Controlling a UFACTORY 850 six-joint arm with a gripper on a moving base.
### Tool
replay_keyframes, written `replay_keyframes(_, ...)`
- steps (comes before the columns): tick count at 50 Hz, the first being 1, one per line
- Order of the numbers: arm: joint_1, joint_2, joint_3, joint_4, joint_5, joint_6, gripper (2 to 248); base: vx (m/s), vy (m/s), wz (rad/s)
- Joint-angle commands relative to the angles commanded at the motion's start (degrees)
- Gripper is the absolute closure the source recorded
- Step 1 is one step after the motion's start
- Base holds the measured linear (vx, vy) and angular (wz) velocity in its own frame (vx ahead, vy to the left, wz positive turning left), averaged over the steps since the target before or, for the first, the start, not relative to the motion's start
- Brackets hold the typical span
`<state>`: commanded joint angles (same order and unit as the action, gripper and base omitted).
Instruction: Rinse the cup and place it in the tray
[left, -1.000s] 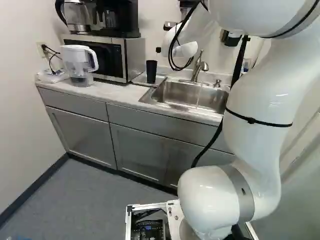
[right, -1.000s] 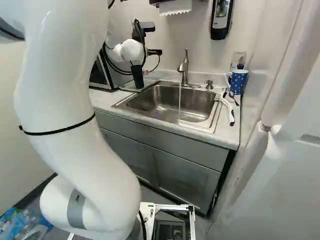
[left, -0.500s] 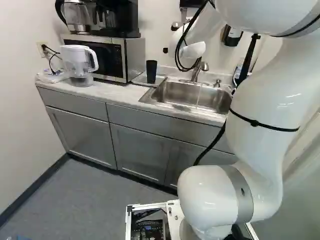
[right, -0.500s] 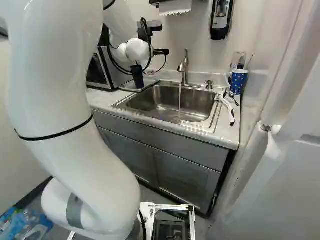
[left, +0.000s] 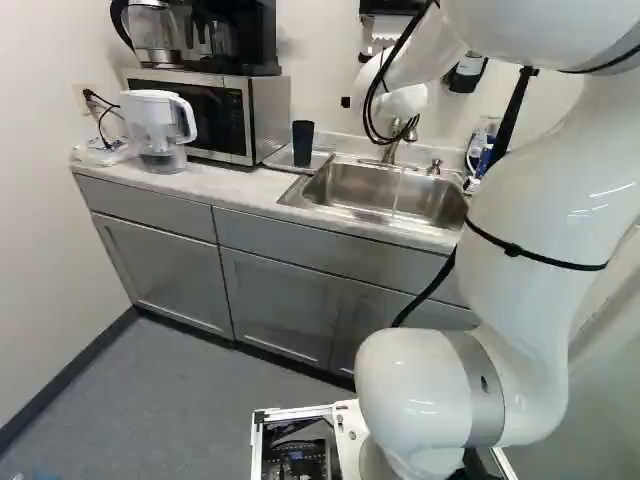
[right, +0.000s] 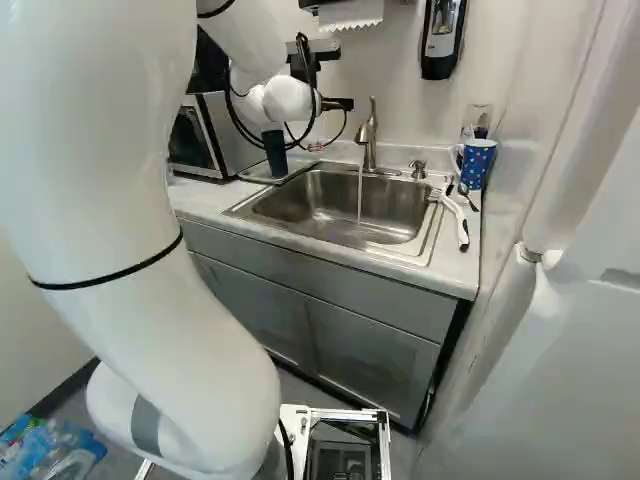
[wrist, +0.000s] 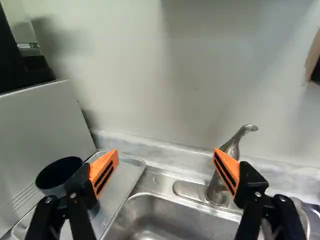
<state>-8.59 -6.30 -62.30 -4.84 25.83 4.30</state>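
The gripper (right: 338, 103) is mostly hidden behind the wrist in the right base view. In the wrist view the gripper (wrist: 165, 167) stands open, nothing between its orange pads. A black cup (left: 303, 143) stands upright, mouth up, on the metal tray (left: 322, 158) left of the sink. Seen from the wrist, the cup (wrist: 59, 175) is beside and partly behind one finger, with the tray (wrist: 131, 167) under it. The faucet (wrist: 217, 185) rises near the other finger. Water (right: 360, 190) runs from the faucet into the sink (right: 340, 205).
The microwave (left: 270, 115) stands left of the tray, a white pitcher (left: 160, 130) farther left. Right of the sink are a blue dotted mug (right: 478, 163) and a white-handled brush (right: 457, 215). A soap dispenser (right: 442, 40) hangs on the wall above.
The arm has swung to the right, carrying the open gripper away from the black cup and toward the faucet. The cup and tray have stayed in place, and the base has not moved.
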Motion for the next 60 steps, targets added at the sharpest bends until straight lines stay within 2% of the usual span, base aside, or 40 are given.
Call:
replay_keyframes(24,-0.09,0.02,-0.34,0.0,0.0,0.0,3,0.0,0.0,0.0)
replay_keyframes(46,-1.0,-0.87,-3.78,0.0,-0.19,0.0,3,0.0,0.0,0.0)
replay_keyframes(60,-1.75,-1.45,-6.05,0.0,-2.68,0.0,3,0.0,0.0,0.0)
